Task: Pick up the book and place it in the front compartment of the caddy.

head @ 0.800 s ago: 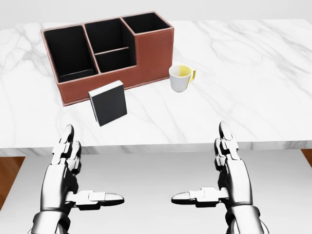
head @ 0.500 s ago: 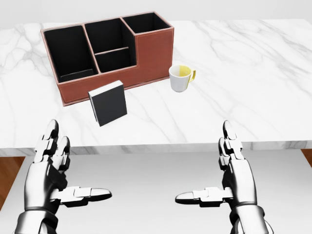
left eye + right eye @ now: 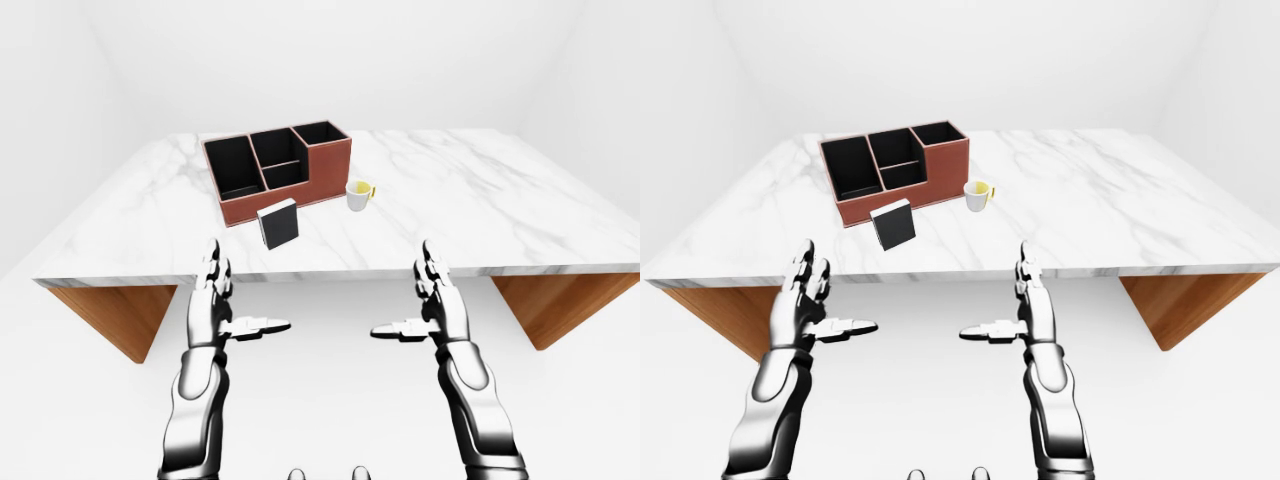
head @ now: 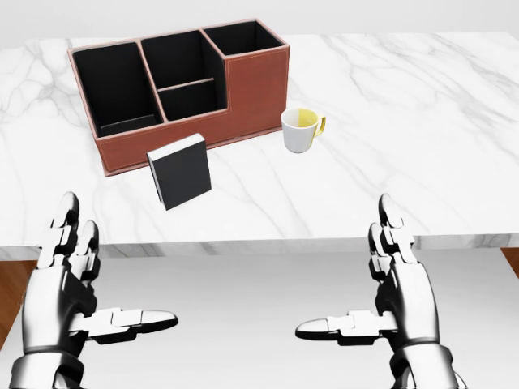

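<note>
On the marble table in your head view, the book stands upright just below the brown caddy, apart from it, a cup to its right. Across your eye views, your left hand and right hand spread wide, holding nothing, below the table's edge.

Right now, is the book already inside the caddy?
No, the book stands on the marble table just outside the caddy, below it in the head view.
</note>
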You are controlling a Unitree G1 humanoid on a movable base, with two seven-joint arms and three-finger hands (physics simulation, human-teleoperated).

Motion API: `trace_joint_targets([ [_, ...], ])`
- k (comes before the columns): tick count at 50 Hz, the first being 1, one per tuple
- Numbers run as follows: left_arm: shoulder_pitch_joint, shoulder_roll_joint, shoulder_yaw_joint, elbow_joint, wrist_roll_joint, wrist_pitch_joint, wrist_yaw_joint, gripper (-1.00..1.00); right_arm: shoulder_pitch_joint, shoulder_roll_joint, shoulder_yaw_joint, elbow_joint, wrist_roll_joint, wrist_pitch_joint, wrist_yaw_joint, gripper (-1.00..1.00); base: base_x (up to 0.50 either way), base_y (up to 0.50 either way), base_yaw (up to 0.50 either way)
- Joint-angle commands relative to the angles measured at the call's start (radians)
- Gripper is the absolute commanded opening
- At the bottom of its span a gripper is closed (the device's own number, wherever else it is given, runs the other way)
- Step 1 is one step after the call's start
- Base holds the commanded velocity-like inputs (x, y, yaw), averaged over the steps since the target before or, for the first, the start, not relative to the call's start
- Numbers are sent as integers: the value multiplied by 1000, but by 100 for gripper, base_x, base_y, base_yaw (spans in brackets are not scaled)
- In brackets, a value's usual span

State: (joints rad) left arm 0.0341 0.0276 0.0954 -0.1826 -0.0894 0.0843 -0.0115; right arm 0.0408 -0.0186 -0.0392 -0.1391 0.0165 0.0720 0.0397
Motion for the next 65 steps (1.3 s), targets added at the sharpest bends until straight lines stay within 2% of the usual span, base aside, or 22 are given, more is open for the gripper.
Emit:
trace_joint_targets([
  [1, 58, -10, -33, -200, 70, 3, -4, 100, 80, 12, 23, -218, 8, 15, 2, 100, 0, 0, 0],
  [3, 58, -11, -32, -201, 71, 3, -5, 100, 80, 13, 23, -218, 8, 15, 2, 100, 0, 0, 0],
  [5, 96, -13, -11, -373, 38, 3, -20, 100, 136, 14, 32, -364, 7, 15, 5, 100, 0, 0, 0],
  [11, 107, -23, 25, -481, 3, 3, -32, 100, 167, 18, 39, -438, 0, 15, 10, 100, 0, 0, 0],
  [16, 103, -27, 64, -535, -37, 3, -35, 100, 181, 20, 35, -484, 6, 15, 13, 100, 0, 0, 0],
  [17, 96, -27, 91, -558, -63, 3, -31, 100, 180, 20, 33, -483, 5, 15, 12, 100, 0, 0, 0],
  [27, 61, -9, 203, -629, -164, 3, -11, 100, 201, 23, 33, -550, 13, 15, 17, 100, 0, 0, 0],
  [34, 64, -6, 208, -658, -174, 3, -8, 100, 231, 24, 53, -615, -6, 15, 7, 100, 0, 0, 0],
  [39, 65, -8, 205, -659, -168, 3, -9, 100, 259, 21, 102, -647, -36, 15, -10, 100, 0, 0, 0],
  [51, 68, -10, 212, -672, -176, 3, -12, 100, 271, 9, 114, -667, -42, 15, -24, 100, 0, 1, 0],
  [65, 66, -10, 210, -658, -174, 3, -12, 100, 269, 3, 127, -651, -54, 15, -31, 100, 0, 48, 0],
])
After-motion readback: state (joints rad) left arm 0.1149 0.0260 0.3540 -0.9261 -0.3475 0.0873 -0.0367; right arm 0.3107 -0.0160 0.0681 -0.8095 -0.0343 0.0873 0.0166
